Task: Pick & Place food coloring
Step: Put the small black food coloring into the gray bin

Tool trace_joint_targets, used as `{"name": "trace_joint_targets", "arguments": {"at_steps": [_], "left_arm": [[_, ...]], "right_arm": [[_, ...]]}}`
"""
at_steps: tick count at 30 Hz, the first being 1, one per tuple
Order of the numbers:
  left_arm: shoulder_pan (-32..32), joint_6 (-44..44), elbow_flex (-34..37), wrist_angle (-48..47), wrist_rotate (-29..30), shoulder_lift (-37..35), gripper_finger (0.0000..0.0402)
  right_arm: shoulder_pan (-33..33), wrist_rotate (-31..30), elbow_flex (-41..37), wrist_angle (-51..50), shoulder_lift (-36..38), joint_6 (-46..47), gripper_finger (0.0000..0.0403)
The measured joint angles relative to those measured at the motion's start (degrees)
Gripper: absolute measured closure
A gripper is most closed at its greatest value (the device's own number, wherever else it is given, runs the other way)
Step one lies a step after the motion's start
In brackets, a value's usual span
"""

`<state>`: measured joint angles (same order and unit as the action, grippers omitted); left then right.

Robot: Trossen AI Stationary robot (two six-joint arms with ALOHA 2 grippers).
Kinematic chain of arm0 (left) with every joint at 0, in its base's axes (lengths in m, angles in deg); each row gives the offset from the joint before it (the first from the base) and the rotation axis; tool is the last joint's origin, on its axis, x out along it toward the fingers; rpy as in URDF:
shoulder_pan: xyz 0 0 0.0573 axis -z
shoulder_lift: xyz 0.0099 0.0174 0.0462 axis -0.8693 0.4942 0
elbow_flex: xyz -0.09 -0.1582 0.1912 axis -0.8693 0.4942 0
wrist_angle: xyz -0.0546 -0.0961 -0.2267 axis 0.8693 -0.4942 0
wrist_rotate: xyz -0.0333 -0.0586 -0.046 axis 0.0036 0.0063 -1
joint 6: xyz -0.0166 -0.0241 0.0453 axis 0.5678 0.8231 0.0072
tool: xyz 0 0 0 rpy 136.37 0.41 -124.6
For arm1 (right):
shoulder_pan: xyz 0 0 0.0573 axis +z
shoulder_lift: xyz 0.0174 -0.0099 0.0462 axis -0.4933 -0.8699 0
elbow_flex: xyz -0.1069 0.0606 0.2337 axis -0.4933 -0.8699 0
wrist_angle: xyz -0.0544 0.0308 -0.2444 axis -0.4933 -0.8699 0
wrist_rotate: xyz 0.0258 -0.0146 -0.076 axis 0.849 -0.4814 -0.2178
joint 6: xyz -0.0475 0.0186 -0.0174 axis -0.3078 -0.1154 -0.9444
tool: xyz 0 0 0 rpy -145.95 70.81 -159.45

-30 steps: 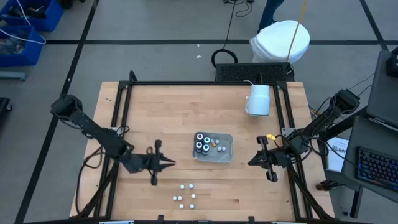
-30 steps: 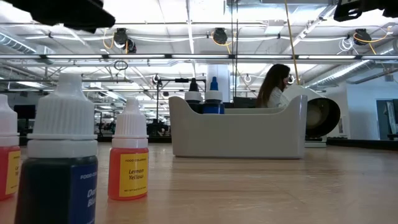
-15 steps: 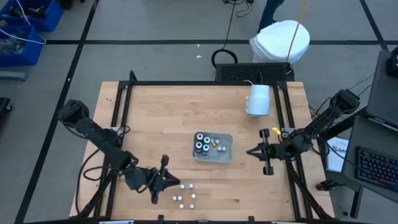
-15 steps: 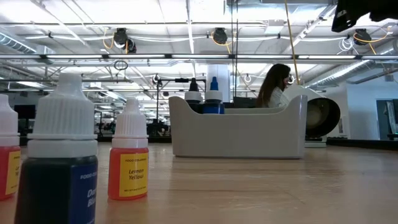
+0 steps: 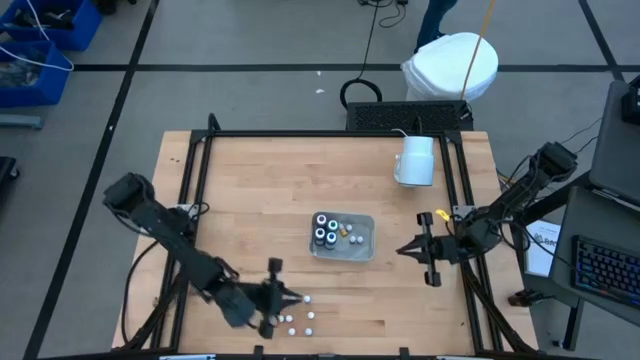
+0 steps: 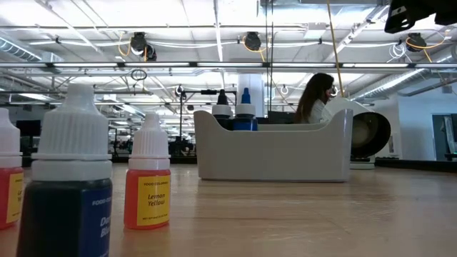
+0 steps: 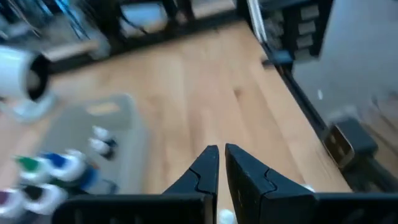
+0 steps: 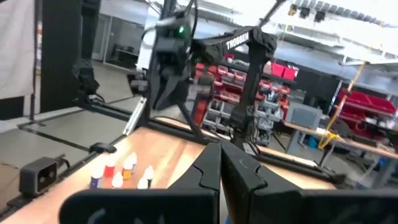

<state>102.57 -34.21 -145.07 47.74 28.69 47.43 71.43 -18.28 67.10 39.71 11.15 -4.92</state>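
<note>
Food coloring: a loose cluster of tiny white-capped dropper bottles (image 5: 300,314) stands upright near the front edge of the tabletop (image 5: 250,190). Low view shows a "Lemon Yellow" bottle (image 6: 148,175) beside a dark blue one (image 6: 68,178). More bottles sit in a grey tray (image 5: 362,250) mid-tabletop. A white lamp-like thing stands farther back.

Left tool (image 5: 291,299) is raised, just beside the cluster as seen from above; fingers (image 7: 205,171) nearly together, holding nothing. Right tool (image 5: 404,249) waits near the right edge, pinched closed, empty.

Handling, as a guess: bottles look light, stiff plastic, smooth, prob. easy to tip; best taken across the ribbed cap or just under it. The tool would need to widen first.
</note>
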Motion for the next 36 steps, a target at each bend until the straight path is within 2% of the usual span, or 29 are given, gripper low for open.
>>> {"name": "trace_joint_targets", "arguments": {"at_steps": [5, 9, 13, 17, 21, 25, 36], "left_arm": [[0.5, 6.7, -9.3, -10.7, -2.8, 8.7, 0.0366], [0.8, 16.3, -15.4, -22.3, -3.8, 13.1, 0.0358], [0.4, 20.2, -21.8, -31.6, -9.1, 16.3, 0.0317], [-0.8, 22.0, -25.9, -40.0, -10.3, 18.5, 0.0259], [-2.8, 25.1, -26.5, -42.6, -14.0, 18.5, 0.0207], [-5.0, 29.6, -26.5, -43.7, -19.2, 18.6, 0.0175], [-7.6, 28.9, -24.0, -44.4, -20.3, 18.6, 0.0163]], "right_arm": [[0.7, 0.0, 0.0, 0.0, 0.6, 0.5, 0.0403], [1.0, 0.0, 0.0, 0.0, 0.7, 0.6, 0.0403], [1.0, -0.1, 0.0, 0.2, 0.7, 0.6, 0.0403], [1.0, -0.1, 0.0, 0.2, 0.7, 0.5, 0.0403], [1.0, -0.1, 0.0, 0.2, 0.7, 0.5, 0.0403], [1.0, -0.1, 0.0, 0.2, 0.7, 0.5, 0.0403], [1.0, -0.1, 0.0, 0.1, 0.7, 0.1, 0.0403]]}}
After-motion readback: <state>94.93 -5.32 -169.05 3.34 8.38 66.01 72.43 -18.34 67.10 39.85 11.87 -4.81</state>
